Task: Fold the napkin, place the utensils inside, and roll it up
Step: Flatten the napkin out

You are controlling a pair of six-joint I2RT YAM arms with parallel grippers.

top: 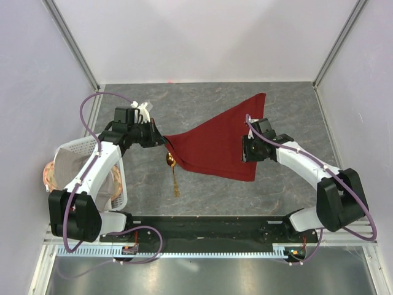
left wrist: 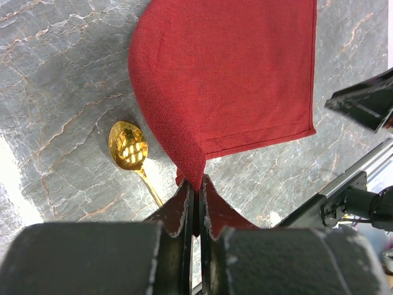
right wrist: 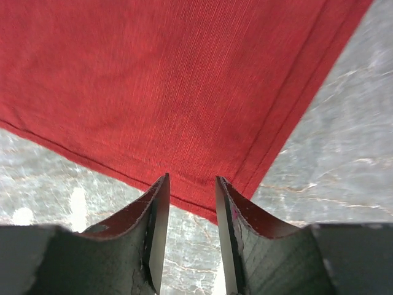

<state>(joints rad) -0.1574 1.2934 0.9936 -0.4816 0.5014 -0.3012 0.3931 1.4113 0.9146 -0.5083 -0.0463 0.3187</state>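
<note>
Black base rail (top: 202, 226) along the near edge, both arms reaching out from it over the grey marbled table (top: 202, 104). Across the table's middle, the dark red napkin (top: 215, 144), mostly flat, one corner pointing to the far side and the left corner drawn up into a ridge. Soft, light and limp by the look of it (bound to sag and trail wherever pulled), so best taken at a corner or along the stitched hem, not mid-cloth. Off to the left, a white basket (top: 80, 142). At the raised corner, the left gripper (left wrist: 196, 184), pinched tight with cloth caught between the jaws. Over the napkin's near right edge, the right gripper (right wrist: 191, 179), jaws moderately parted, nothing between them. Smallest of all, the gold spoon (left wrist: 128, 145), flat on the stone just beside the napkin's left side, bowl clear of the cloth; stiff, slim and probably slick, likely easiest grasped across the thin handle.
</note>
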